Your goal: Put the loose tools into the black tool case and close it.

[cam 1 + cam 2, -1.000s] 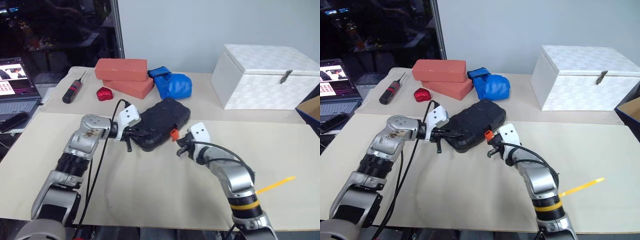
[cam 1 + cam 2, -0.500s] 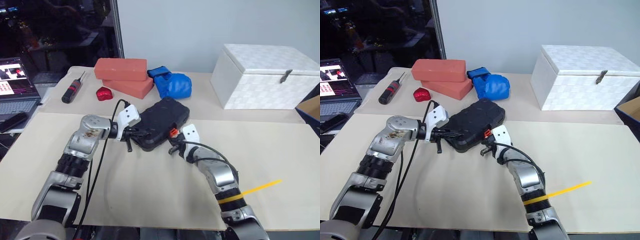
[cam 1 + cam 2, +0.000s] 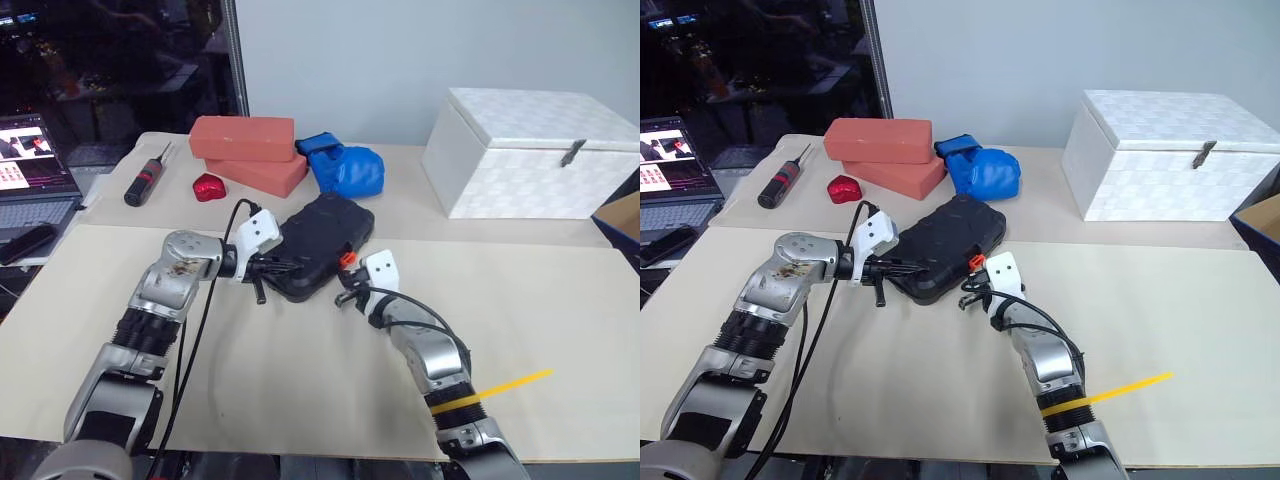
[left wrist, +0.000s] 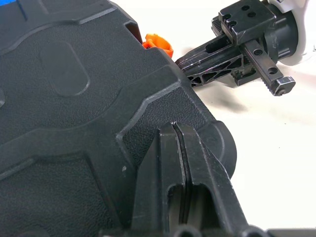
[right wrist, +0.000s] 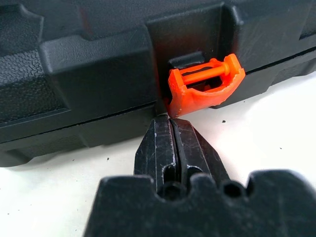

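**Robot's closed fingertips meeting the latch of a shut tool case**

The black tool case [image 3: 322,247] is lying flat and closed on the beige table [image 3: 560,300], angled across the middle of the surface, with its small orange latch [image 5: 205,84] facing the robot's right side. The right gripper [image 5: 172,129] is pointing at the case's front edge, its two black fingers pressed fully together with nothing between them, and its tips are sitting right at the lower corner of the latch, which is hanging open from the seam. The left gripper [image 4: 180,143] is resting against the top of the case's lid near the corner closest to the robot, its fingers likewise squeezed tight together and holding nothing. In the left wrist view, the right gripper's fingers are reaching in beside the latch.

Behind the case, two stacked red bricks [image 3: 245,150] are sitting next to a crumpled blue cloth [image 3: 345,168] and a small red object [image 3: 209,187]. A black screwdriver with a red band [image 3: 146,178] is lying toward the table's far left corner, near a laptop [image 3: 35,170]. A white box with a metal clasp [image 3: 535,152] is standing at the far right. A yellow strip [image 3: 515,381] is fastened round the right arm, its end sticking out.
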